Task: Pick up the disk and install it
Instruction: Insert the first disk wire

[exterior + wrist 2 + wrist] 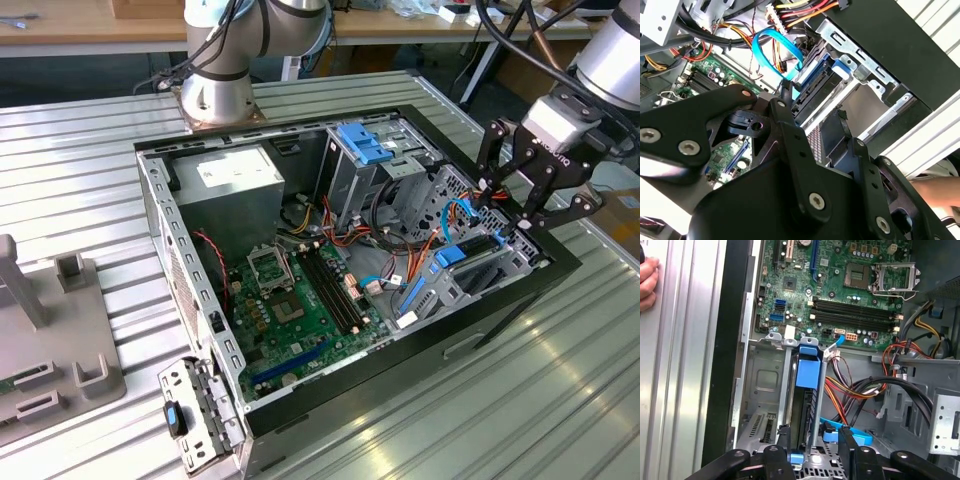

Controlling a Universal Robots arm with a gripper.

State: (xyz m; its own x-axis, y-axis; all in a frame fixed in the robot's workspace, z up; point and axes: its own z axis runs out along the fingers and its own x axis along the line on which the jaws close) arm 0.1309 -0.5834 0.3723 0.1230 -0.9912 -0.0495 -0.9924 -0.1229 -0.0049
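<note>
Computer case (520, 292) lies open on ribbed table (570, 400). Motherboard (300, 290) at exterior view's left of interior. Disk (452, 256) sits on edge in corner bay at exterior view's right. Gripper (512, 212) hangs just over it, fingers apart, clamping nothing

Ribbed metal table (80, 150); wooden workbench (90, 25) behind.

Silver-grey metal robot arm (218, 88), pale blue joint cap (322, 28), black cables (503, 30); matte black linkage gripper (510, 203), silver screws (816, 201).
</note>
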